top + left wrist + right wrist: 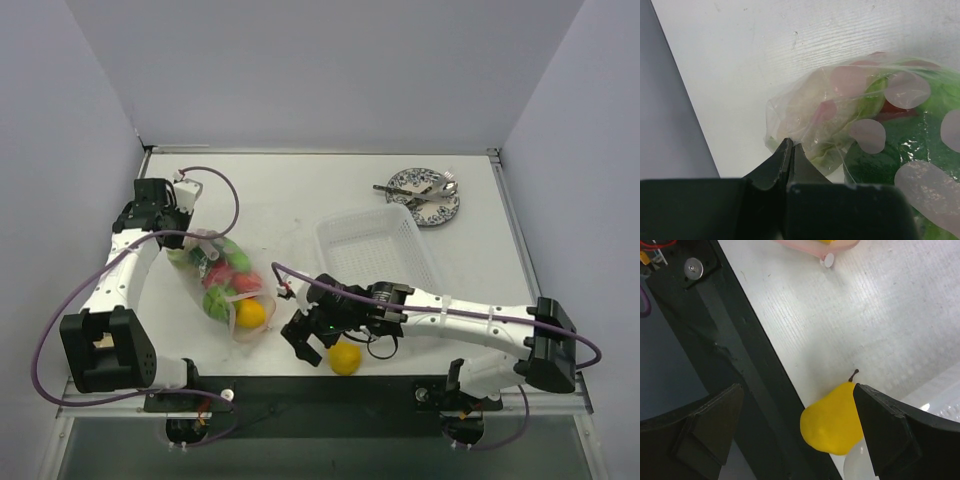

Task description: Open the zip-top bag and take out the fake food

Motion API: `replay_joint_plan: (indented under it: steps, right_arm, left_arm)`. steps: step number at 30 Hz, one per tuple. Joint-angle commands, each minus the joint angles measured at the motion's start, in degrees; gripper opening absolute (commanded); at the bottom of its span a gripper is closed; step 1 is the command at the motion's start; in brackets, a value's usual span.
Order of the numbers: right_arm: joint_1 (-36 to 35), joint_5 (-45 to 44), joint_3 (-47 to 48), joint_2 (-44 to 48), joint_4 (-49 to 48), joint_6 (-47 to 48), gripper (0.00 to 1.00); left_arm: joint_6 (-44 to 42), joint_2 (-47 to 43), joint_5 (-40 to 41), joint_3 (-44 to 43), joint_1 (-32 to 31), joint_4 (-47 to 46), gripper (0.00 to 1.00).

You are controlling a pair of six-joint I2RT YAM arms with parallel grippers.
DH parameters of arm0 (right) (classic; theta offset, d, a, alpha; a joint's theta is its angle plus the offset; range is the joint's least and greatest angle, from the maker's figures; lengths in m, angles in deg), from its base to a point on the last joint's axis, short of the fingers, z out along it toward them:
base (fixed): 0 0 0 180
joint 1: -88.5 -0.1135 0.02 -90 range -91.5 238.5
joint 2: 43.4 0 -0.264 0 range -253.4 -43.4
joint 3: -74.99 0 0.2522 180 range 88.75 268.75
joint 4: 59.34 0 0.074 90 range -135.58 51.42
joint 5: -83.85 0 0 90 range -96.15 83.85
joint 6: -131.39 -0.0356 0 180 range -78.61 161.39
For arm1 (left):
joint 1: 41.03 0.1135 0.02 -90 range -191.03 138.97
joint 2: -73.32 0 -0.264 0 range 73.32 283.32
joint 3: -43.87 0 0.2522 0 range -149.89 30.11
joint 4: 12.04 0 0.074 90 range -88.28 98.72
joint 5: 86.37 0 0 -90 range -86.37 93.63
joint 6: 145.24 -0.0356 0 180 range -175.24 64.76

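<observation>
The zip-top bag (225, 285) lies at the left of the table, its mouth toward the near edge. It holds green, red and yellow fake food (249, 313). My left gripper (186, 238) is shut, pinching the far closed corner of the bag (840, 107), with its fingertips (790, 147) pressed together on the plastic. One piece of fake food, a yellow pear (345, 357), lies loose on the table near the front edge. My right gripper (312, 345) hangs open just left of it. The right wrist view has the pear (832, 420) against the inner side of the right finger (890, 435), not gripped.
A white mesh basket (375, 245) stands in the middle right. A blue-patterned plate with cutlery (425, 195) sits at the back right. The black front rail (740, 355) runs right beside the pear. The bag's pink zip strip (815, 245) shows at the top of the right wrist view.
</observation>
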State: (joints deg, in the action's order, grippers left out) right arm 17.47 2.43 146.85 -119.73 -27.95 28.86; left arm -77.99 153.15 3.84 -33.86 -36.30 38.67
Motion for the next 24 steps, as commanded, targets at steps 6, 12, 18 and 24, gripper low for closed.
replay_joint_plan:
  steps: [6, 12, 18, 24]
  right_arm:
    - [2.20, 4.44, 0.44, -9.80, 0.65, -0.64, 1.00]
    - [1.77, -4.44, -3.52, -4.81, 6.09, -5.64, 1.00]
    - [1.42, -5.59, -7.65, -0.22, 9.79, -9.43, 1.00]
    - [-1.04, -6.65, -10.03, -0.47, 11.03, -13.21, 1.00]
  left_arm:
    - [-1.43, -2.58, -1.43, 0.07, 1.77, -1.79, 0.00]
    - [-1.52, -2.14, -1.70, -0.72, 1.77, -1.62, 0.00]
    - [-1.25, -1.52, -2.23, -1.43, 1.77, -1.79, 0.00]
    - [-1.25, -1.43, -2.32, -2.74, 1.77, -1.18, 0.00]
